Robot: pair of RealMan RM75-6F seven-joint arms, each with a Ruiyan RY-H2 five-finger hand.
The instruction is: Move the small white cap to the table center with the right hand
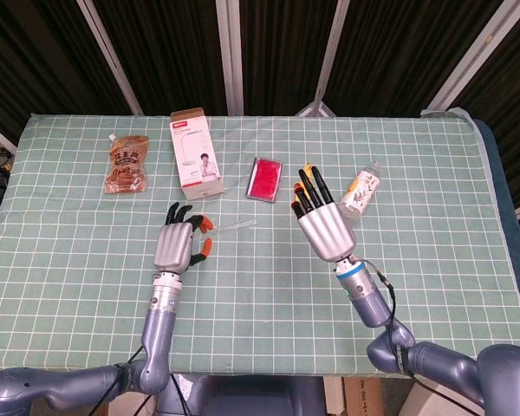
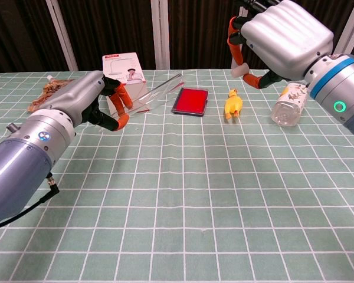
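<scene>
Right hand (image 2: 283,35) fingers (image 2: 235,36) pinch small white cap (image 2: 240,71) — left hand (image 2: 82,97) fingers grip clear tube (image 2: 159,91).

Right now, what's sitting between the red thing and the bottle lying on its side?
The yellow rubber chicken lies between the red case and the bottle, clearest in the chest view. The right hand hangs above that stretch, pinching the small white cap.

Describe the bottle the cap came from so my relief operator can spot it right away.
Look along the far side of the green checked table, toward its right end. The clear bottle lies on its side there, right of the yellow rubber chicken. It is the only transparent, printed container among those items.
</scene>
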